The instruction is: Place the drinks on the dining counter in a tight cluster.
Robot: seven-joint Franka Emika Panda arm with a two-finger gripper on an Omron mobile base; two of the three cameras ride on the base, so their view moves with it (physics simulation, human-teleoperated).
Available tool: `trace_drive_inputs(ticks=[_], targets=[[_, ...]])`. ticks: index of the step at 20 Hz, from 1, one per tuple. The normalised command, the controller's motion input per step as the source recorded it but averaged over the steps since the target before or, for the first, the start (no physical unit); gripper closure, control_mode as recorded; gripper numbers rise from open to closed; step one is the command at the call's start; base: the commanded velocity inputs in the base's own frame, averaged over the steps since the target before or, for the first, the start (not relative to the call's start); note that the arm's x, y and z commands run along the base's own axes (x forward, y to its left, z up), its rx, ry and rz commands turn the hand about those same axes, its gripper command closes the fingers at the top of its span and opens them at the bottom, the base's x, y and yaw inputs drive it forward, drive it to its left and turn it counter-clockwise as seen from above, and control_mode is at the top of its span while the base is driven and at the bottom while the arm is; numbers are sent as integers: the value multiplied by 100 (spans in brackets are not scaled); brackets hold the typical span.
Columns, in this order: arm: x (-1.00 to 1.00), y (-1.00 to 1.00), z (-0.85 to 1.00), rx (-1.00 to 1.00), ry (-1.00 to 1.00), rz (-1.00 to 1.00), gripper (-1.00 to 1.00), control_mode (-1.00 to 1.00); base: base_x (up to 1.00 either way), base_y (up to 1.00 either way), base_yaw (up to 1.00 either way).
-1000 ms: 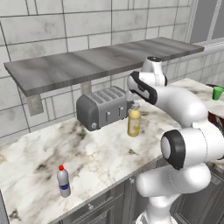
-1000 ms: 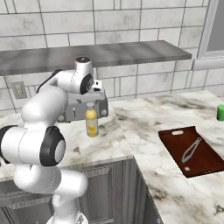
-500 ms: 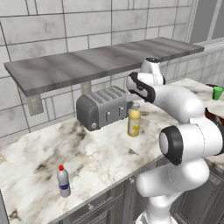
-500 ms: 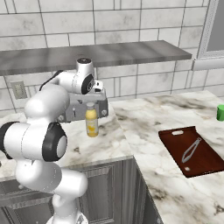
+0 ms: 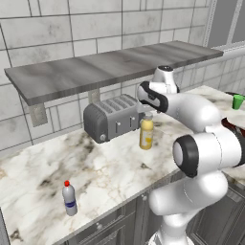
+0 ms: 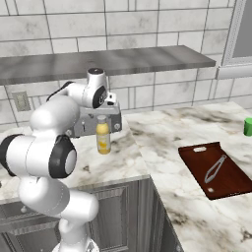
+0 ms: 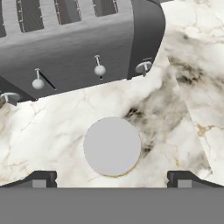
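Far left of the hand (image 7: 112, 178), the small clear bottle (image 5: 70, 198) stands upright near the counter (image 5: 110, 167) front edge, open marble around it. The toaster (image 5: 113, 117) sits just behind the hand. Directly below the hand — fingers spread wide, gripping nothing — stands the yellow bottle (image 5: 146, 132). Far right lies a cutting board (image 6: 216, 169).

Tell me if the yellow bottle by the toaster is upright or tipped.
Upright: the yellow bottle stands cap-up on the counter, and the hand view looks straight down on its round cap.
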Motion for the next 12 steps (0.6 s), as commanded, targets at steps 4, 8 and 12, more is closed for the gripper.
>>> trace_drive_inputs(ticks=[4, 8, 12], targets=[[14, 0, -4, 0, 0, 0, -100, -100, 0, 0, 0], [6, 0, -3, 0, 0, 0, -100, -100, 0, 0, 0], [1, 0, -6, 0, 0, 0, -100, -100, 0, 0, 0]])
